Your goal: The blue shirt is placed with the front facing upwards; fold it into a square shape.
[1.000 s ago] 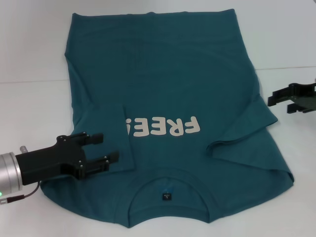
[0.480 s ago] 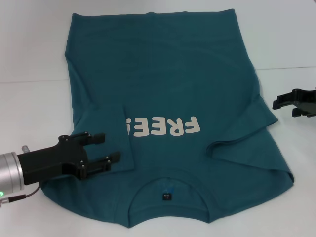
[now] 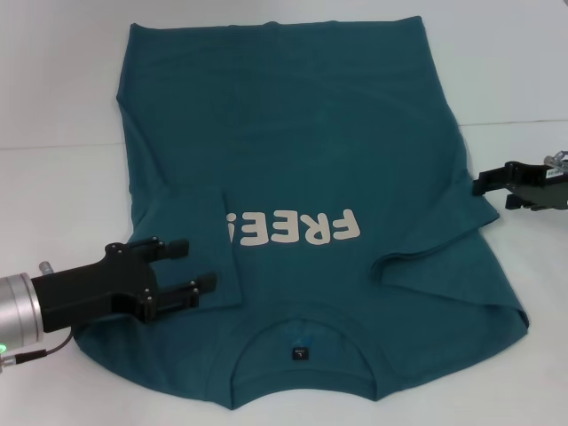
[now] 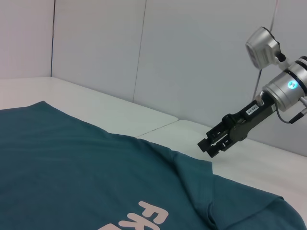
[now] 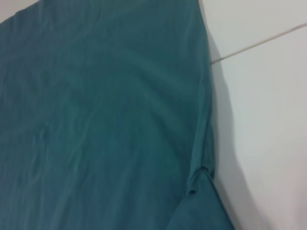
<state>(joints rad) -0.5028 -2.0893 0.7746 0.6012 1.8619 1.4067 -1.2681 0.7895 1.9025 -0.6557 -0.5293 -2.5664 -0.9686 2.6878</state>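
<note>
The shirt [image 3: 302, 160] lies flat on the white bench [image 3: 53, 98], front up, collar toward the near edge and hem toward the far edge. Both sleeves are folded in over the body, the left one covering the end of the cream lettering [image 3: 293, 229]. The left gripper [image 3: 186, 269] hovers over the folded left sleeve near the bench's near-left corner, jaws moderately apart and holding nothing. The right gripper [image 3: 484, 188] sits at the shirt's right edge, just beside the folded right sleeve, over bare bench; its jaws are parted moderately and hold nothing. Bare bench runs along the shirt's left and right edges, wider toward the far corners. A seam line [image 3: 515, 122] crosses the bench under the shirt.
</note>
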